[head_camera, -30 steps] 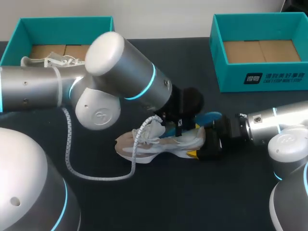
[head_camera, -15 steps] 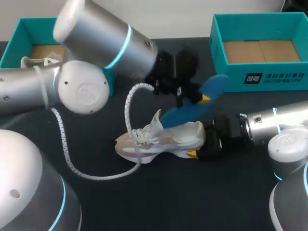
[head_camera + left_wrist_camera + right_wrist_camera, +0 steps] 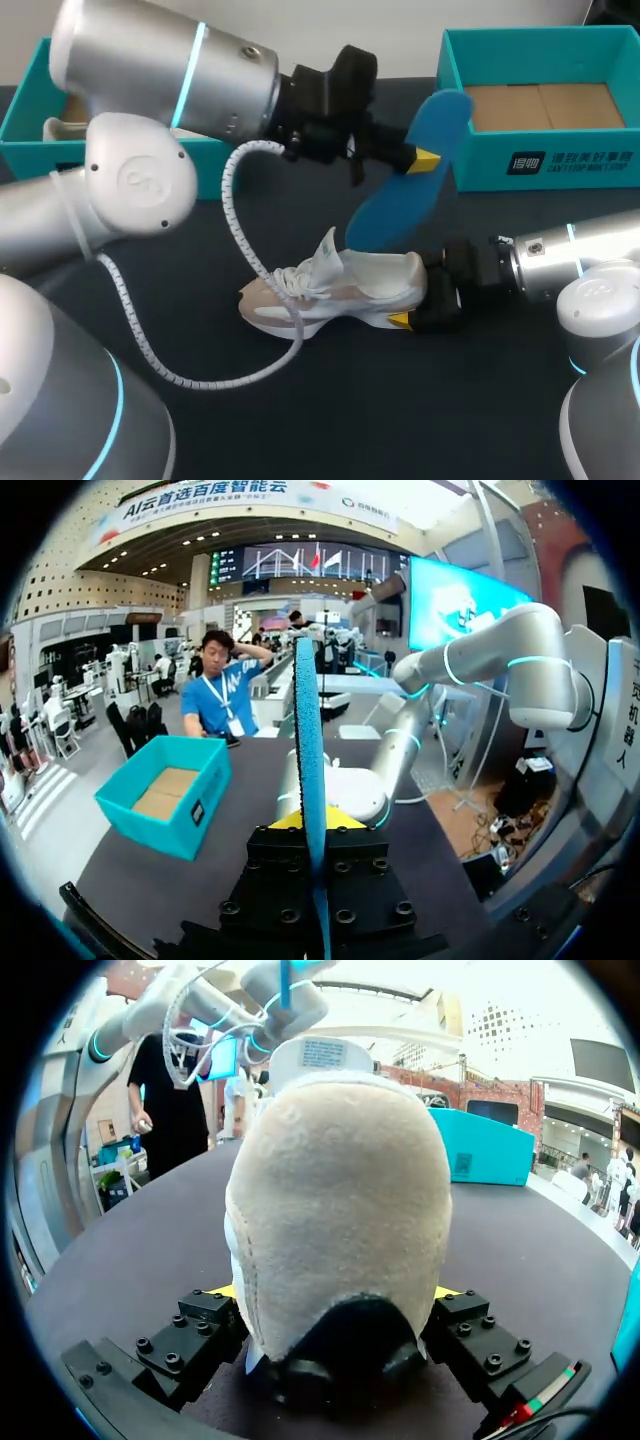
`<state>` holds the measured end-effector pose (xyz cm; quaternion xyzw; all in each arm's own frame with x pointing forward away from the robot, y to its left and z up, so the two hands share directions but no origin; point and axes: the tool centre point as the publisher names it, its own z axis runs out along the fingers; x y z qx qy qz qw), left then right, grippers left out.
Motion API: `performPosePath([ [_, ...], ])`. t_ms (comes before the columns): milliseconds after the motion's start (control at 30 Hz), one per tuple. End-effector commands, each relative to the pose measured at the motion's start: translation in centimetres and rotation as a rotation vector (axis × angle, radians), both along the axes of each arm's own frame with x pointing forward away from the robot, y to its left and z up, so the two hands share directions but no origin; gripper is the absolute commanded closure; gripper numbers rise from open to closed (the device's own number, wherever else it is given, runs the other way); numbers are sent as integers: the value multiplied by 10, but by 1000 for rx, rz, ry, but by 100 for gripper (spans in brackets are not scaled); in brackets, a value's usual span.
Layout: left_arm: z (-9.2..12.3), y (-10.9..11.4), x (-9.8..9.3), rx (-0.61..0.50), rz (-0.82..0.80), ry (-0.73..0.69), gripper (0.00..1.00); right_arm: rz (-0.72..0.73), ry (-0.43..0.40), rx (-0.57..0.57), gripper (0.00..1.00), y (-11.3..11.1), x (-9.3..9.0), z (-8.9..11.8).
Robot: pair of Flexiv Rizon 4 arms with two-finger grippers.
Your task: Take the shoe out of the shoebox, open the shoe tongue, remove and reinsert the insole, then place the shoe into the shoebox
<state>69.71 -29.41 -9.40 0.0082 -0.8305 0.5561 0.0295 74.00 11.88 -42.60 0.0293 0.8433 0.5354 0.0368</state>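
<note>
A white and beige shoe (image 3: 330, 290) stands upright on the dark table, tongue pulled up. My right gripper (image 3: 422, 300) holds its heel from the right; in the right wrist view the heel (image 3: 340, 1210) fills the space between both fingers, so the right gripper (image 3: 335, 1300) is shut on it. My left gripper (image 3: 420, 160) hangs above the shoe, shut on a blue insole (image 3: 400, 195) that hangs clear of the shoe opening. In the left wrist view the insole (image 3: 308, 730) stands edge-on, pinched in the left gripper (image 3: 312, 825).
A teal shoebox (image 3: 560, 165) stands at the back right, showing its brown cardboard floor. A second teal box (image 3: 30, 100) at the back left holds another white shoe (image 3: 60, 128). A white coiled cable (image 3: 235, 375) from my left arm droops onto the table beside the shoe.
My left gripper has pulled the blue insole out of the shoe and lifted it up. The right gripper and the shoe have stayed put.
</note>
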Motion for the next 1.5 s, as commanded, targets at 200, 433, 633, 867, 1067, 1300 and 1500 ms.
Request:
performPosePath([
  [200, 2, 10, 6, -114, -44, 50, 100, -2, 0, -2, 100, 2, -2, -5],
  [433, 2, 10, 6, -114, -44, 50, 100, -2, 0, -2, 100, 2, -2, -5],
  [633, -3, 20, 3, -109, -17, 116, 100, -2, 0, -2, 100, 2, -2, -5],
  [867, 21, 31, -13, -166, -19, 295, 100, -2, 0, -2, 100, 2, -2, -5],
  [1067, 48, 39, -31, -219, -16, 491, 100, -2, 0, -2, 100, 2, -2, -5],
  [1300, 73, 50, -45, -276, 16, 660, 100, -2, 0, -2, 100, 2, -2, -5],
  [1500, 86, 53, -59, -283, 6, 729, 100, -2, 0, -2, 100, 2, -2, -5],
])
